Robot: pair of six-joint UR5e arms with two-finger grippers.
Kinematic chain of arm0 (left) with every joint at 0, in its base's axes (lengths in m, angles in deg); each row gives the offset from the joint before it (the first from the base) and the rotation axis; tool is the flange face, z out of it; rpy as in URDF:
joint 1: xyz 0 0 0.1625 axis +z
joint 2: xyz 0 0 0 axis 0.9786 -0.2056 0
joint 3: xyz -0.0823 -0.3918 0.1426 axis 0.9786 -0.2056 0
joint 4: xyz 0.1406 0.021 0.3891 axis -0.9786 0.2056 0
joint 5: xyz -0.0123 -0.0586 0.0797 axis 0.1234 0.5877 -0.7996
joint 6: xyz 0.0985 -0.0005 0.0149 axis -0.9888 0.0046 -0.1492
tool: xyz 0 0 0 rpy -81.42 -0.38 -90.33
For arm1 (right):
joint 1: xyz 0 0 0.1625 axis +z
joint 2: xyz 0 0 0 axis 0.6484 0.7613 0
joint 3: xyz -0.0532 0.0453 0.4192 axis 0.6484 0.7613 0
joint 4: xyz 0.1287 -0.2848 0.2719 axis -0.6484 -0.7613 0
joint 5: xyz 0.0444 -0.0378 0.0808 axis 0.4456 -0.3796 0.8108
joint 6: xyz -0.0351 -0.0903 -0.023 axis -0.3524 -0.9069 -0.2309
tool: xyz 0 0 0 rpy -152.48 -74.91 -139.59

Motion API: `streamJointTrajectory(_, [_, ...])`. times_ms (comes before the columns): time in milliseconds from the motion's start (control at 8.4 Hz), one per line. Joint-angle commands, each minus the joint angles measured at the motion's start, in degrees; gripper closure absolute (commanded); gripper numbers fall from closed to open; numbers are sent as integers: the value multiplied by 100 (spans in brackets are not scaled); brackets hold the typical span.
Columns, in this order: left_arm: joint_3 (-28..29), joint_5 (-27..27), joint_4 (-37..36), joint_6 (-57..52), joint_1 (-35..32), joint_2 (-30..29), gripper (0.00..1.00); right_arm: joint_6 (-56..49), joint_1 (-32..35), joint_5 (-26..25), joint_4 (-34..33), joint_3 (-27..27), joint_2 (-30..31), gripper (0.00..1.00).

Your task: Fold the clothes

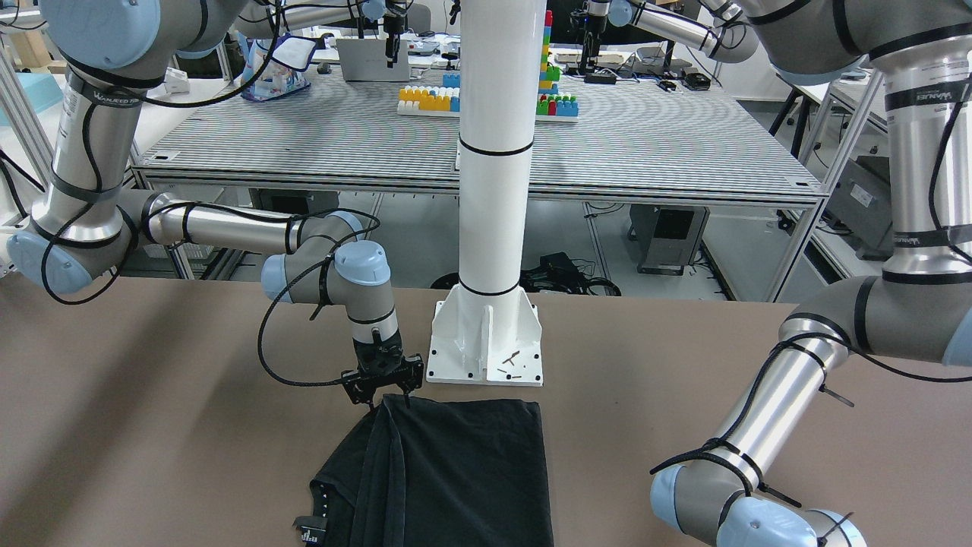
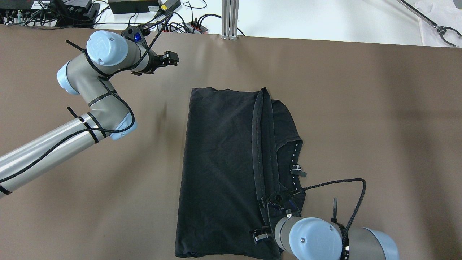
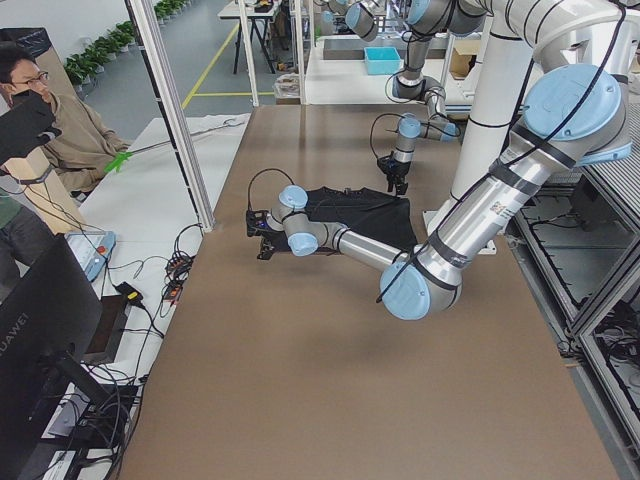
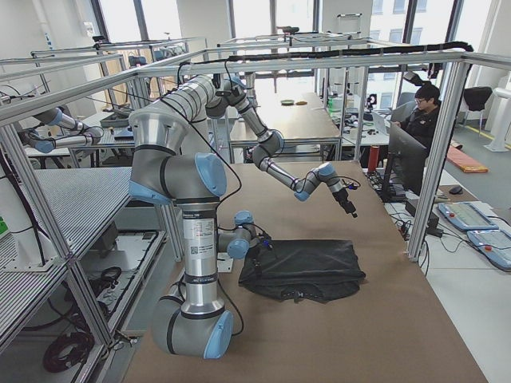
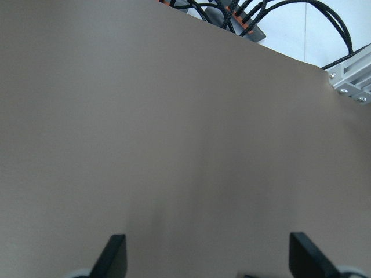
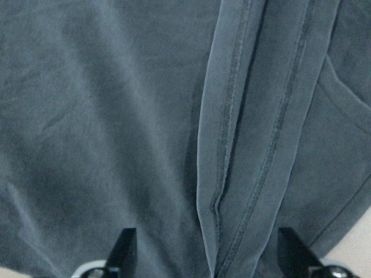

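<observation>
The clothes are one black garment, folded lengthwise into a long rectangle on the brown table, with a doubled hem strip running along it. Its white label shows at the collar on the right. My right gripper hovers over the near end of the hem strip. In the right wrist view this gripper is open, its fingers straddling the hem with cloth filling the frame. My left gripper is open over bare table at the far left, well away from the garment, and holds nothing.
A white pillar stands on its bolted base just behind the garment's near edge. Cables and power bricks lie along the table's far edge beside an aluminium post. A person sits beyond the far side.
</observation>
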Motion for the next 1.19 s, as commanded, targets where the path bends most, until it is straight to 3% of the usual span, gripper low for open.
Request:
streamJointTrajectory(0, [-3,1,7,0,0,47,0,-142,288,-11,2,532,-483,17])
streamJointTrajectory(238, [-12,1,7,0,0,91,0,-561,324,-37,2,937,-730,52])
streamJointTrajectory(357, [-12,1,7,9,0,91,0,-721,324,-55,-6,938,-739,62])
streamJointTrajectory(714, [-12,1,15,18,0,117,0,-872,324,-82,-33,947,-713,71])
streamJointTrajectory(833, [-12,1,7,18,0,117,0,-898,324,-82,-42,947,-704,79])
streamJointTrajectory(952, [-3,1,7,18,0,117,0,-907,341,-82,-42,947,-704,100])
streamJointTrajectory(1071, [-3,1,7,9,0,117,0,-976,411,-55,-59,947,-704,100])
